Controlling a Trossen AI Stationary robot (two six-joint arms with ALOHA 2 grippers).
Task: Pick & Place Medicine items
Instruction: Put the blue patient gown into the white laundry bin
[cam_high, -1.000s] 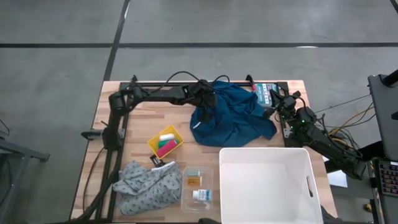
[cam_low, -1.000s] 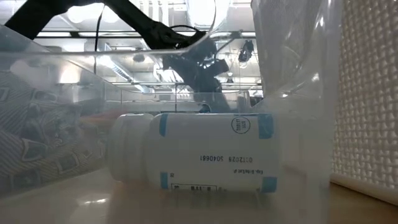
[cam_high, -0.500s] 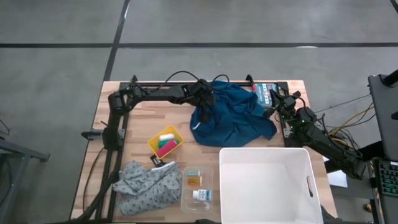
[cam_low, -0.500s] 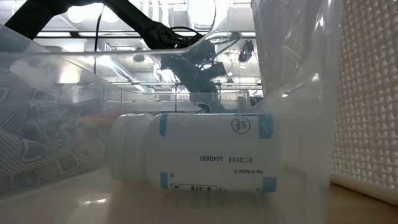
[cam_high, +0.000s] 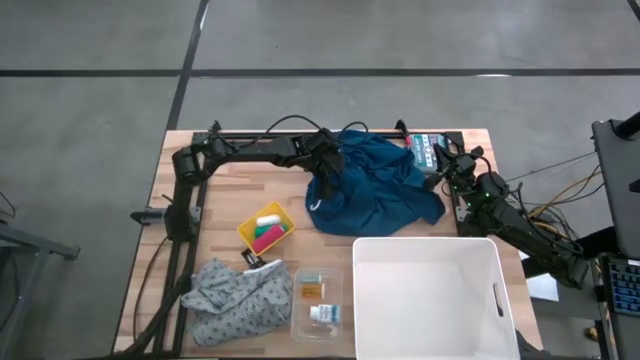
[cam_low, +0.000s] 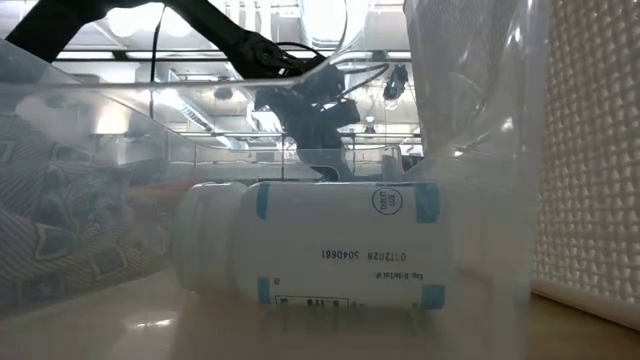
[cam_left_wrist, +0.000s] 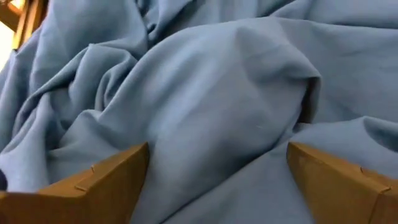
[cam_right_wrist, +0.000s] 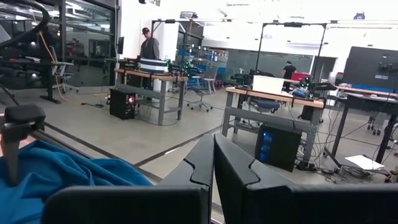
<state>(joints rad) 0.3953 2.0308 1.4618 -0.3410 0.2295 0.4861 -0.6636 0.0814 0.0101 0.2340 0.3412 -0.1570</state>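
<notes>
Blue cloth (cam_high: 375, 188) fills the left wrist view between the left tool's (cam_high: 322, 186) spread, unclenched fingers (cam_left_wrist: 93, 180), nothing grasped. Since a second ago the left tool has edged slightly along the cloth's near-left edge; little else moved, so no medicine item is lifted yet. Right tool (cam_high: 440, 160) waits at the worktop's (cam_high: 225, 190) far right, fingers (cam_right_wrist: 199, 163) clenched together. White carton (cam_high: 310, 277) and amber bottle (cam_high: 311, 291) lie in the clear tray (cam_high: 298, 320), beside a white bottle (cam_low: 320, 243); its label reads roughly "5040681", upside down.
</notes>
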